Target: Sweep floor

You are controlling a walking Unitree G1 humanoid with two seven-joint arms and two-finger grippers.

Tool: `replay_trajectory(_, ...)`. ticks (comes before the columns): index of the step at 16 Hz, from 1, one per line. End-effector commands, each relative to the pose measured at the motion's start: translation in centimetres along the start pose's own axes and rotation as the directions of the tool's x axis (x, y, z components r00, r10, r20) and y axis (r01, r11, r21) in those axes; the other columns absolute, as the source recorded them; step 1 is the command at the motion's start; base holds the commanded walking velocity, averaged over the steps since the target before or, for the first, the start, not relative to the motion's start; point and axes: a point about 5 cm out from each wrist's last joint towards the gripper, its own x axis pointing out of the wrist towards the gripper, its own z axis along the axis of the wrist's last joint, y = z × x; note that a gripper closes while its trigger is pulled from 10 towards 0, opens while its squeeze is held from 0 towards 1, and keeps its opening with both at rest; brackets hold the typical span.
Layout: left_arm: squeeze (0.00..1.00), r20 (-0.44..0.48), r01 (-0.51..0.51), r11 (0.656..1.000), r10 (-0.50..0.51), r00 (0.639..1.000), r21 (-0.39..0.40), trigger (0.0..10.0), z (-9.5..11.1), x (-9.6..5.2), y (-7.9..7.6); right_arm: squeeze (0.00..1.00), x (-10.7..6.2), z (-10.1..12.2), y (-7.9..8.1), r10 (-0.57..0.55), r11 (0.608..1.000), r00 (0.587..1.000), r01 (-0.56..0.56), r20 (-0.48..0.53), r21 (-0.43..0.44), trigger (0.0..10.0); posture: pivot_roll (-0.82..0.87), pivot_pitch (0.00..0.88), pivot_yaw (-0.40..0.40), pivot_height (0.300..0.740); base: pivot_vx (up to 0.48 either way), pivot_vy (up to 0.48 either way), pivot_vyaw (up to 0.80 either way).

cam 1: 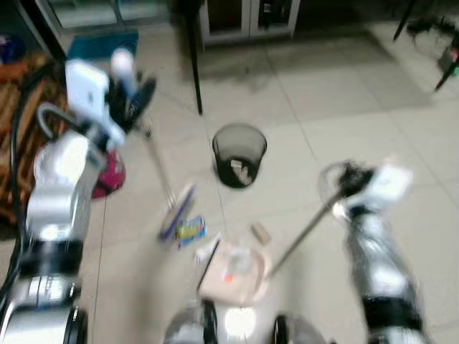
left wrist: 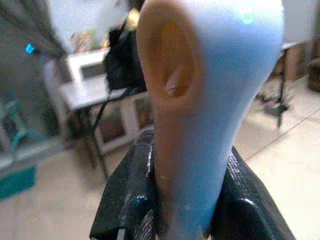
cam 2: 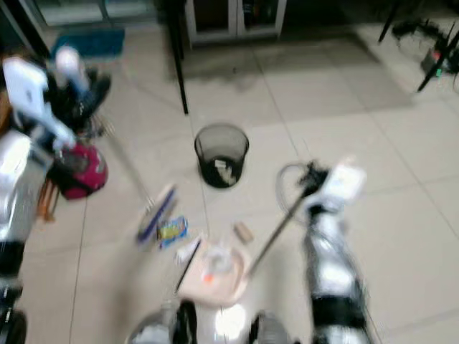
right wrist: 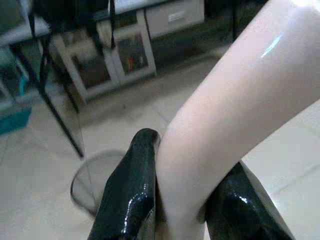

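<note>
Surroundings: a black table leg (cam 1: 193,68) stood on the tiled floor (cam 1: 344,107) at upper centre, a red object (cam 2: 77,172) at left.
Bin: the dark mesh wastebasket (cam 1: 239,154) at centre held scraps.
Litter: a wrapper (cam 1: 190,229) and a small block (cam 1: 260,233) lay below it.
Dustpan: the pale pan (cam 1: 233,276) sat at bottom centre with debris inside.
Left gripper (cam 1: 133,97): jaws clamped on the broom handle (left wrist: 210,100); brush head (cam 1: 177,211) on floor.
Right gripper (cam 1: 351,179): jaws clamped on the dustpan handle (right wrist: 235,115).

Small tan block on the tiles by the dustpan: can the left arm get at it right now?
Probably not directly. The left tool is shut on the white broom handle, raised well away from the small tan block. The purple broom head sits nearer, with open beige tile between, so it might sweep the block.
</note>
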Motion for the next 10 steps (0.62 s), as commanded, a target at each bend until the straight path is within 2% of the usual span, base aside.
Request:
replay_trajectory(1, 0.0, 0.008, -0.016, 1.0, 0.015, 1.0, 0.014, 10.0, 0.4, -0.3, -0.1, 0.0, 0.3, 2.7, 0.2, 0.009, 0.999, 0.997, -0.011, 0.077, 0.034, 10.0, -0.02, 0.102, 0.052, 0.74, 0.0, 0.0, 0.0)
replay_trajectory(4, 0.0, -0.018, -0.068, 0.997, 0.067, 0.998, -0.028, 10.0, -1.0, -1.1, -2.1, 0.0, 1.6, 7.4, 0.5, 0.017, 1.0, 0.987, -0.02, 0.157, 0.019, 10.0, -0.04, 0.076, 0.049, 0.74, 0.0, 0.0, 0.0)
replay_trajectory(5, 0.0, -0.02, -0.075, 0.997, 0.075, 0.997, -0.025, 10.0, -1.1, -1.1, -2.3, 0.0, 1.8, 7.8, 0.5, 0.013, 1.0, 0.987, -0.016, 0.162, 0.018, 10.0, -0.04, 0.073, 0.05, 0.74, 0.0, 0.0, 0.0)
replay_trajectory(6, 0.0, -0.015, -0.115, 0.993, 0.115, 0.993, -0.009, 10.0, -1.4, -1.2, -2.7, 0.0, 2.3, 9.1, 0.8, -0.007, 0.999, 0.984, 0.001, 0.178, 0.033, 10.0, -0.03, 0.061, 0.05, 0.74, 0.0, 0.0, 0.0)
replay_trajectory(10, 0.0, 0.029, -0.209, 0.978, 0.209, 0.978, 0.018, 10.0, -1.0, -1.9, -3.4, 0.0, 2.6, 12.6, 1.5, -0.044, 0.997, 0.981, 0.032, 0.189, 0.069, 10.0, -0.02, 0.032, 0.058, 0.74, 0.061, 0.0, 0.0)
